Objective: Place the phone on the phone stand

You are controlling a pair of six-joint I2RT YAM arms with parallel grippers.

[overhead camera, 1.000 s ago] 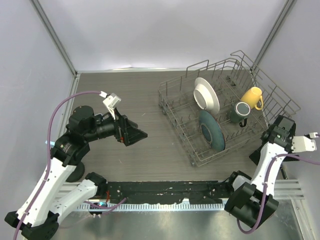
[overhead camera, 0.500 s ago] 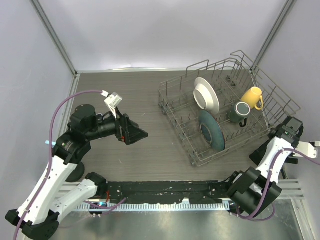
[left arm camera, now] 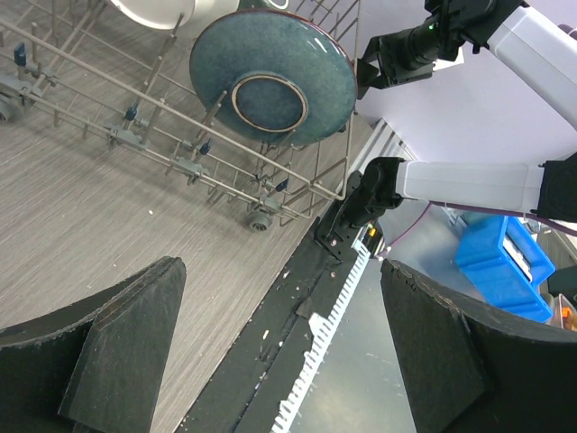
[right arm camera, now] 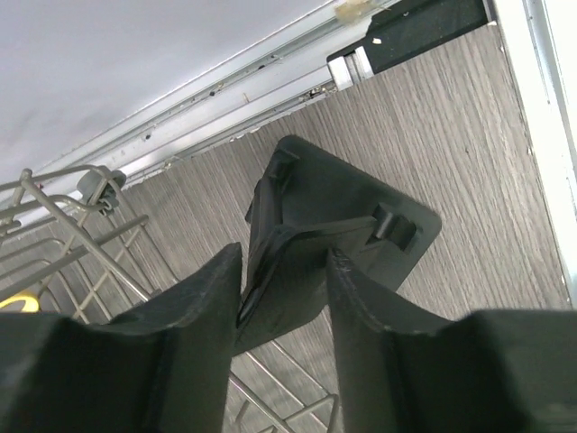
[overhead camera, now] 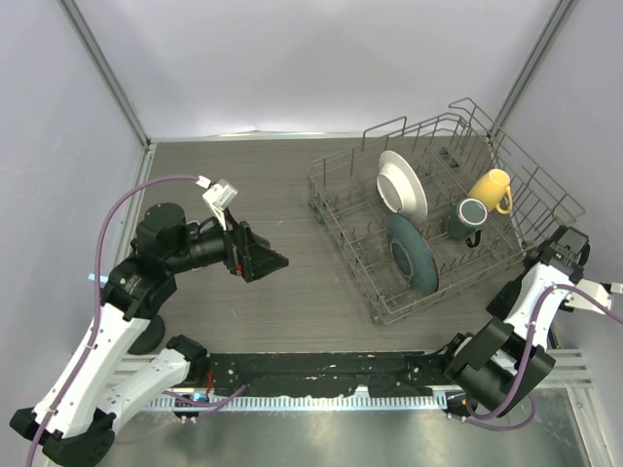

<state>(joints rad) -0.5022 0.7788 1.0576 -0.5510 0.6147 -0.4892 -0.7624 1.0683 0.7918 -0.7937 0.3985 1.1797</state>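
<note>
Left hand (overhead camera: pixel 265 259): your left hand is spread wide and holds nothing. It hangs over the middle of the desk (overhead camera: pixel 292 185) and points right toward the rack.
Right hand (right arm camera: pixel 284 257): your fingers are set narrow at the near right of the desk. The raised fold of a black angled piece (right arm camera: pixel 361 212) fills the gap between them, and you cannot tell whether they press on it.
Black angled piece: it lies on the desk just beside the rack's near right corner, close to the desk's edge rail.
Phone stand (overhead camera: pixel 144 339): it is the black angled piece between your right fingers, at the near right of the desk.
Phone: not clearly seen. A pale blue sliver (overhead camera: pixel 92 279) at the left edge, beside your left arm, is too hidden to name.
Rack (overhead camera: pixel 336 209): a wire dish rack at the far right of the desk. It holds a white plate (overhead camera: pixel 401 185) and a blue-green plate (overhead camera: pixel 412 255), both on edge, plus a dark green mug (overhead camera: pixel 469 216) and a yellow mug (overhead camera: pixel 492 188).
</note>
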